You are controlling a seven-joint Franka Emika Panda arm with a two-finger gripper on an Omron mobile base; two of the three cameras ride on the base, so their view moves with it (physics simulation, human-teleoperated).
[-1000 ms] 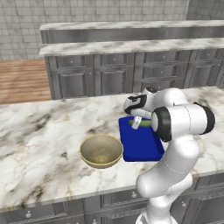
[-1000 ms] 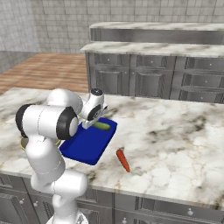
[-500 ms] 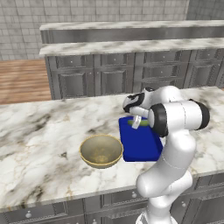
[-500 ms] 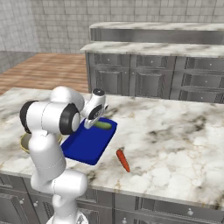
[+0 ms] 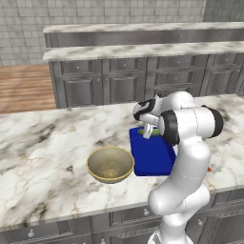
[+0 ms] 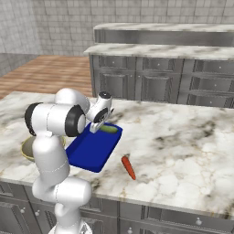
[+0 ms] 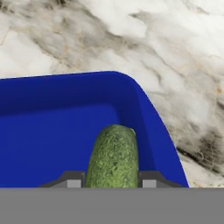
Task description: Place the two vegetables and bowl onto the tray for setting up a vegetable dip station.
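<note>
tray (image 6: pixel 93 148): deep blue | cucumber (image 7: pixel 113 157): dark green, mottled | carrot (image 6: pixel 128 167): orange | bowl (image 5: pixel 110 164): yellowish-tan, speckled inside | counter (image 6: pixel 183 146): white marble, grey-brown veined | cabinets (image 5: pixel 114 86): grey

Bumpy matt cucumber (image 7: pixel 113 155), smooth blue tray (image 7: pixel 52 127), veined marble counter (image 7: pixel 175 52).

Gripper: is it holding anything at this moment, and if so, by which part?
The gripper is shut on the cucumber, its finger tips on either side of the middle; the far end points into the tray's corner.

one cucumber (image 7: pixel 113 155), one carrot (image 6: pixel 128 167), one bowl (image 5: pixel 110 164), one tray (image 6: pixel 93 147)
</note>
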